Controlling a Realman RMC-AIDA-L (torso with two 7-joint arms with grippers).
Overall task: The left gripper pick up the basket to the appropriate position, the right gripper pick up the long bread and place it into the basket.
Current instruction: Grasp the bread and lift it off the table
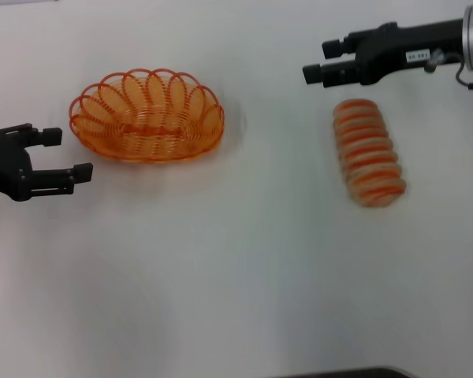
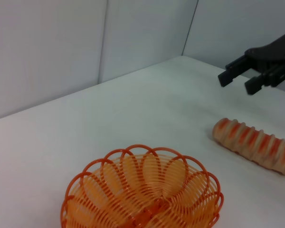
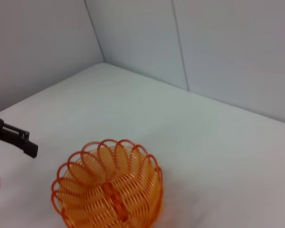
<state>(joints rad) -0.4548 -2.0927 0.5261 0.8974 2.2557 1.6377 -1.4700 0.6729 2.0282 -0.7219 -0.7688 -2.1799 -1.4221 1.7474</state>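
An oval orange wire basket (image 1: 147,116) sits on the plain white desk (image 1: 236,268) on the robot's left side, its rim a ring of tall scalloped loops and its see-through sides made of thin parallel wires; nothing lies in it. Just beside its left end hovers the left gripper (image 1: 69,153), all matte black, its two blocky fingers spread wide and pointing at the basket without touching it. Well apart on the right lies the long bread (image 1: 368,153), a rounded, ridged loaf with crosswise bands of pale cream and orange, flat on the desk. The right gripper (image 1: 319,61), black with a small white label on a silver-grey wrist, hangs beyond the loaf's far end, fingers parted and holding nothing.
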